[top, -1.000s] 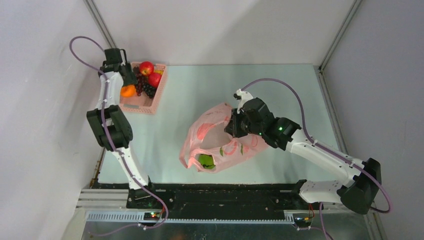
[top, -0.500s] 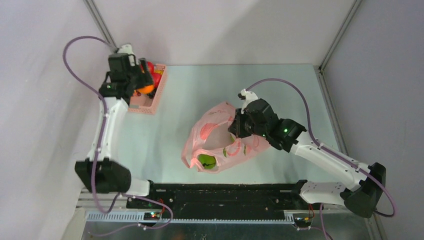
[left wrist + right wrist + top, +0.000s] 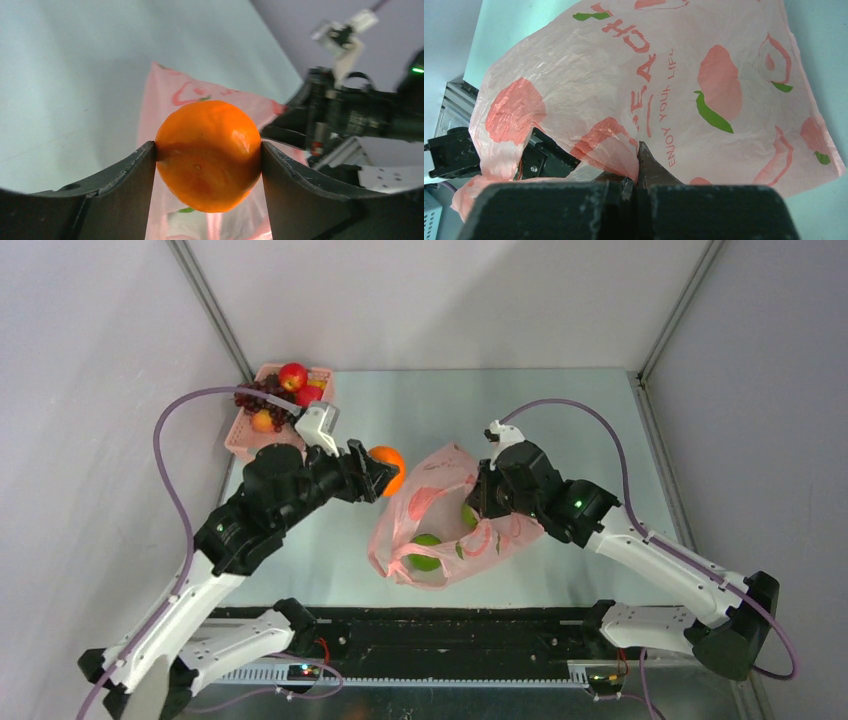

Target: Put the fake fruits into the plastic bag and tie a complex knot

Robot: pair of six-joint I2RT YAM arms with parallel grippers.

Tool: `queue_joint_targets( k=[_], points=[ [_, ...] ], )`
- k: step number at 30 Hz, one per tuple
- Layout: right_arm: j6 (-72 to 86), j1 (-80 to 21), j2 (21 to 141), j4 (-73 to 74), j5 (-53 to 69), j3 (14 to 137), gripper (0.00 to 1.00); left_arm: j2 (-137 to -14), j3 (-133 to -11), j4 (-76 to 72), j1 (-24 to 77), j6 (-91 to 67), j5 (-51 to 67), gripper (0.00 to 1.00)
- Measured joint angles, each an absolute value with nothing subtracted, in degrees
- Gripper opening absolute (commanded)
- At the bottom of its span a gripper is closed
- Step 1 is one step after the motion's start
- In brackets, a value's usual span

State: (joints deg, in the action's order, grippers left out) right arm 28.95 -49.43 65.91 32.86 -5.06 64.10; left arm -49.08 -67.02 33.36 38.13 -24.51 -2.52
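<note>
My left gripper [image 3: 383, 473] is shut on an orange [image 3: 388, 466] [image 3: 208, 152], held in the air just left of the pink plastic bag [image 3: 440, 520]. Two green apples [image 3: 425, 552] show through the bag's film. My right gripper [image 3: 482, 502] [image 3: 637, 162] is shut on a fold of the bag's rim [image 3: 621, 152], holding it up. The bag's printed side [image 3: 704, 95] fills the right wrist view. Red apples [image 3: 293, 376], a grape bunch [image 3: 257, 396] and another orange [image 3: 263, 421] lie in the pink basket [image 3: 238, 442] at the back left.
The basket stands against the left wall at the table's far corner. A black rail [image 3: 440, 625] with the arm bases runs along the near edge. Grey walls close in on three sides.
My left arm has swung from the basket across to the bag with the orange in its jaws. The right gripper kept hold of the bag's rim; a second green apple now shows.
</note>
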Motion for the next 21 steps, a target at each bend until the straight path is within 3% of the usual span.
queue_joint_targets(
  k=[6, 14, 21],
  points=[
    [29.87, -49.74, 65.91, 33.45, -6.2, 64.07, 0.0, -47.66, -65.39, 29.58, 50.65, -28.16, -7.7, 0.45],
    [30.98, -49.8, 65.84, 34.54, -6.7, 64.07, 0.0, -55.05, -61.6, 23.57, 62.74, -32.53, -9.47, 0.45],
    [31.53, -49.8, 64.99, 35.09, -6.87, 64.07, 0.0, -57.25, -57.8, 18.98, 65.14, -33.82, -12.56, 0.45]
  ],
)
